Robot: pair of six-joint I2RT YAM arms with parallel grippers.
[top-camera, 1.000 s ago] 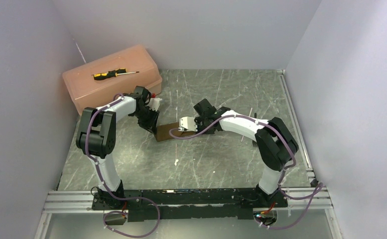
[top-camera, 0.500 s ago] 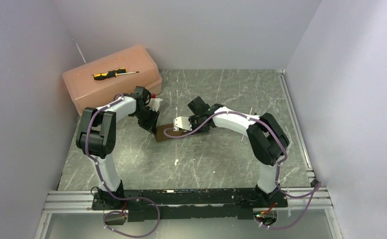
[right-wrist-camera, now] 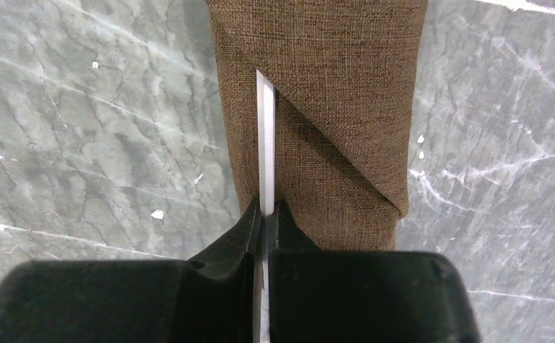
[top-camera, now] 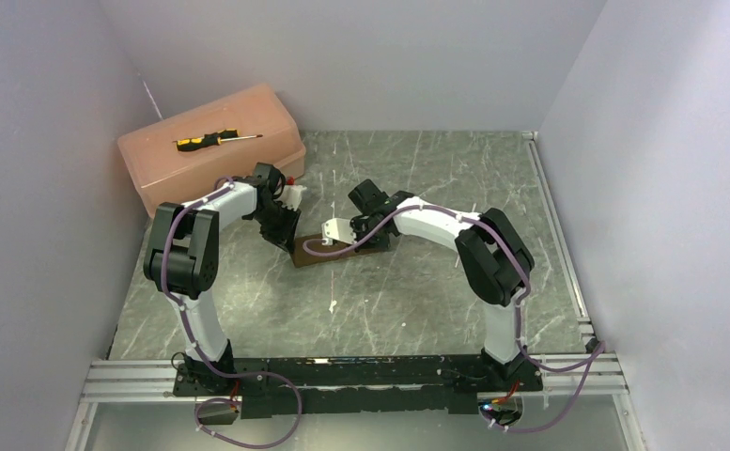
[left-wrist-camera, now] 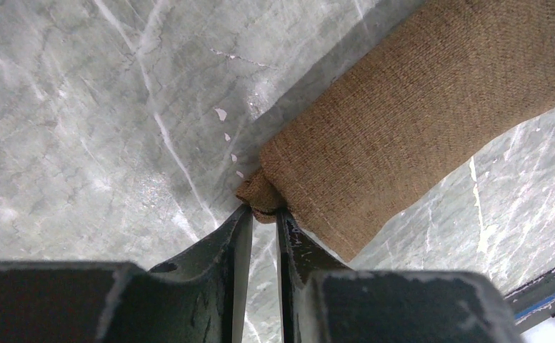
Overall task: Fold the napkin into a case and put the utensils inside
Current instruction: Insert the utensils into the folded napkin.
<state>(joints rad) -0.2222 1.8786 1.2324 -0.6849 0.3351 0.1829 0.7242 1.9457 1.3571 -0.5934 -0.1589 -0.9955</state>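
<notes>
The case lies folded on the bench; my left jaws pinch its corner while my right jaws, clenched on a utensil, slide it in toward nine o'clock.

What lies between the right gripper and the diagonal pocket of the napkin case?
A thin pale utensil, pinched by the right gripper, spans it, its tip entering the pocket of the napkin case. The right wrist view shows this.

right arm swung left, its utensil further over the case
</notes>
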